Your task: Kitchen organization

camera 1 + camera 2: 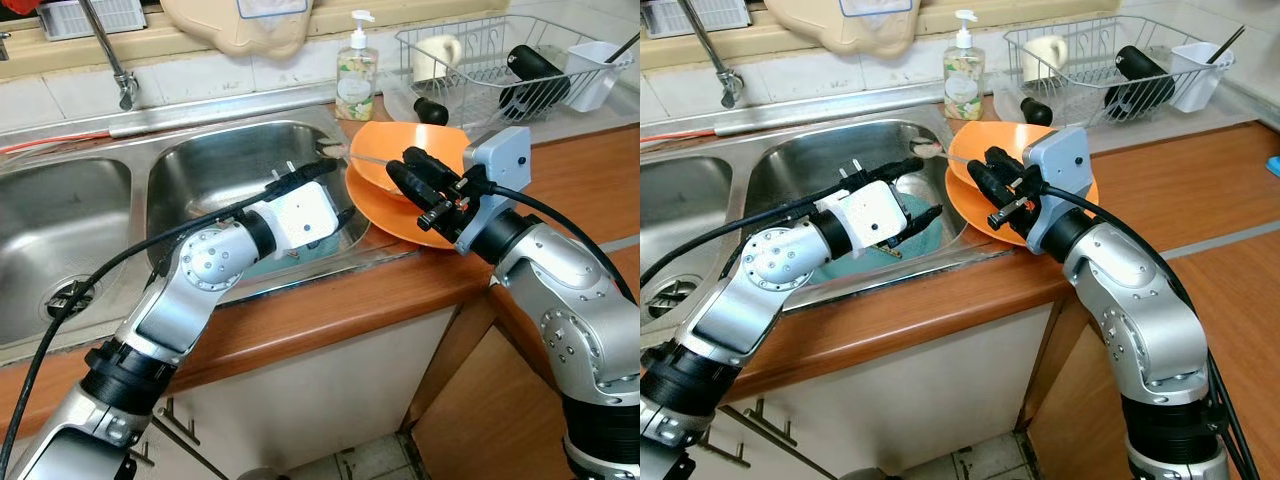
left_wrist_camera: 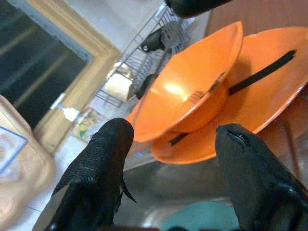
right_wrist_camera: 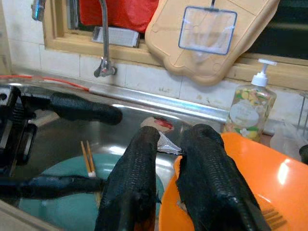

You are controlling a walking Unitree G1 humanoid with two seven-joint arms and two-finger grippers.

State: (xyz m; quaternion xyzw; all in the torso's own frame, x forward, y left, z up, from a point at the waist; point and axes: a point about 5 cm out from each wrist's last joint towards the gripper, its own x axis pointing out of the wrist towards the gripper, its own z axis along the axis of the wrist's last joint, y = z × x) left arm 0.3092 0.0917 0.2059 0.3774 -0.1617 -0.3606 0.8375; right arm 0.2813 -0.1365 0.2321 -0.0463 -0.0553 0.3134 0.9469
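Right claw (image 1: 412,183) is closing narrowly on a spoon (image 1: 385,160) over the orange bowl (image 1: 395,160) on its plate (image 1: 390,215) at the table edge, left claw (image 2: 173,173) is hovering wide over the sink (image 1: 230,160); rack (image 1: 490,60) loading appears barely begun.

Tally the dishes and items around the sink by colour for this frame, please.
Orange: 2, the bowl and the plate under it
Teal: 1, the plate in the sink basin
Black: 1, the bottle in the drying rack
White: 2, the mug and the cutlery holder
Clear: 1, the soap dispenser
Total: 7
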